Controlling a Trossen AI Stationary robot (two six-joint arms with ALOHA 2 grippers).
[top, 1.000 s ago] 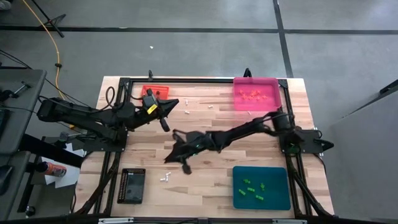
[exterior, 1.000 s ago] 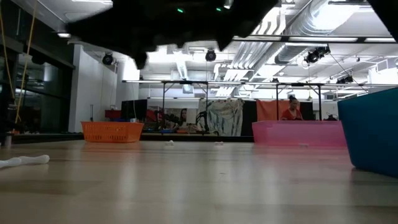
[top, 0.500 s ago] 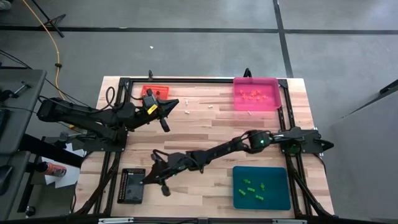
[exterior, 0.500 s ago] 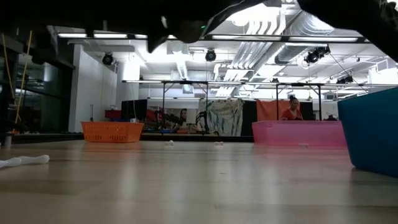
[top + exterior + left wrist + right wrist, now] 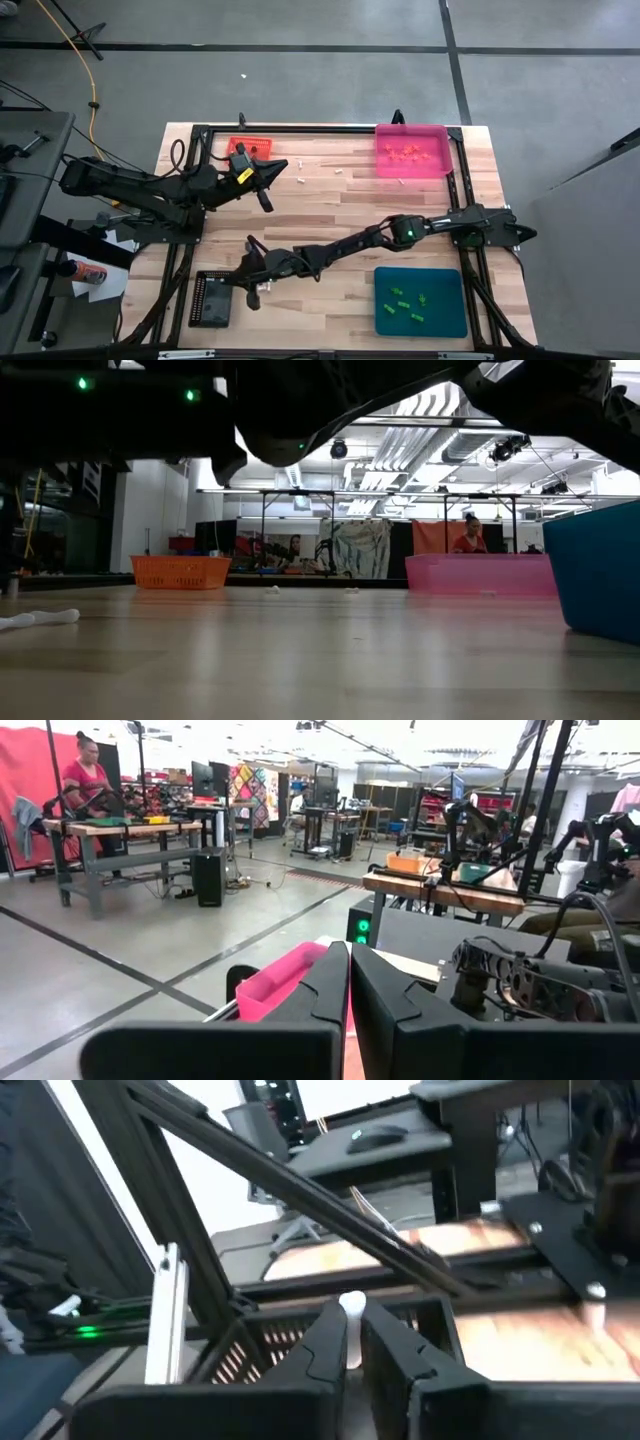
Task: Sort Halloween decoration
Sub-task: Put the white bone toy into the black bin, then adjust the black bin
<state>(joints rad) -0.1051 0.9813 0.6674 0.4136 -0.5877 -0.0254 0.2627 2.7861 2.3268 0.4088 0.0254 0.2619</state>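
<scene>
Moved since a second ago: we see the right arm swing from the table's middle down toward the lower left of the high view, over the black tray's edge; the left arm has not budged.
White trinket [image 5: 351, 1304]: we see it pinched between the tips of the right gripper [image 5: 353, 1342], just above the black tray [image 5: 212, 298], lower left of the high view.
Right gripper state: grasping the white piece, the fingers only barely apart around it.
Left gripper [image 5: 349, 982]: clenched on nothing, waiting near the orange tray [image 5: 250, 148] in the upper left.
Sorted so far: green trinkets [image 5: 408, 304] lie in the teal tray [image 5: 422, 302], lower right; orange trinkets [image 5: 406, 152] lie in the pink tray [image 5: 412, 150], upper right.
Left to do: white trinkets [image 5: 300, 172] are loose on the bare table [image 5: 330, 215] between the two upper trays, and one lies at the far left of the low view [image 5: 40, 619].
Our judgement: we reckon the sort is well past half, with this white piece about to be dropped and a few whites to fetch.
</scene>
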